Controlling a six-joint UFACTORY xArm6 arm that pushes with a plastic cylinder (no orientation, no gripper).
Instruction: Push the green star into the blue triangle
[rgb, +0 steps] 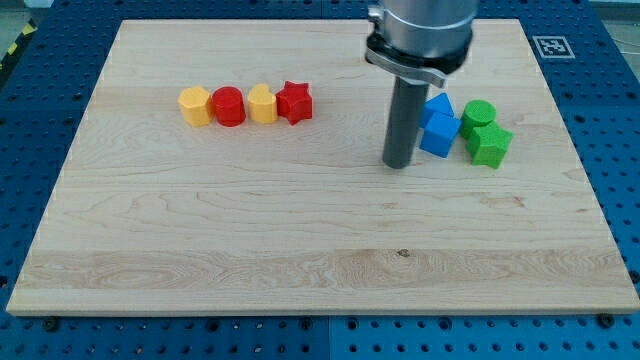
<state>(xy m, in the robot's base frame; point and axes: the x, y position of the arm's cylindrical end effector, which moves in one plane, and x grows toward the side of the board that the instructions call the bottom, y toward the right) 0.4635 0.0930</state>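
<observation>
The green star (489, 145) lies at the view's right, just below a green round block (478, 114) and touching it. The blue triangle (437, 106) sits left of the green round block, with a blue cube (438, 135) right below it. The blue cube stands between the star and my tip. My tip (398, 163) rests on the board just left of the blue cube, close to it; I cannot tell if it touches. The star sits a small gap right of the blue cube.
A row of four blocks lies at the upper left: a yellow hexagon (195, 105), a red round block (228, 106), a yellow block (262, 104) and a red star (295, 102). The wooden board (300, 250) ends close to the right of the green blocks.
</observation>
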